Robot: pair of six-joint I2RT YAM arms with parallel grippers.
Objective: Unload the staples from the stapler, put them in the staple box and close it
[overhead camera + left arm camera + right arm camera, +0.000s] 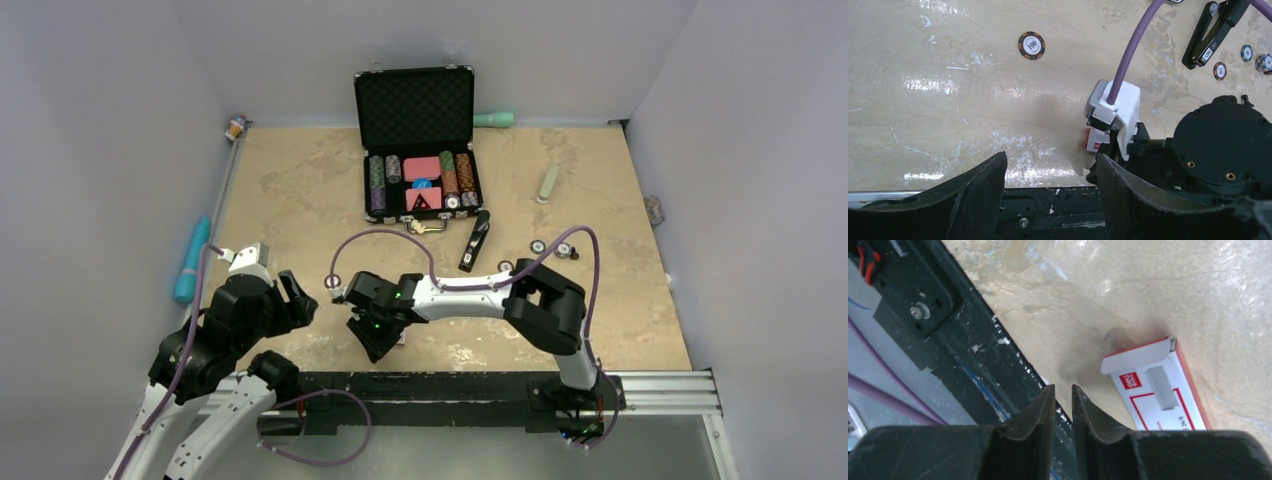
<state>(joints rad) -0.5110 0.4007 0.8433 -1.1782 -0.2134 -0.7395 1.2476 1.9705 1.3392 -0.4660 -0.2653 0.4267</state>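
**Staple strip out of the stapler; right hand beside the box**

The right hand sits at lower centre of its wrist view. Its fingers are almost together, with a thin gap between them and nothing held. Just to its right the red-and-white box lies flat on the desk. A short grey strip, apparently the staples, rests on the box's top face; what is inside the box cannot be told.

The left hand is spread wide and empty at the lower edge of its view. At upper right there, well apart, lies the stapler, its top arm seemingly swung open.

By this layout, unloading looks nearly done. The next move calls for drawing the right hand clear without nudging the strip.

At top centre of the overhead view a black case stands open, holding rows of chips and red packs.
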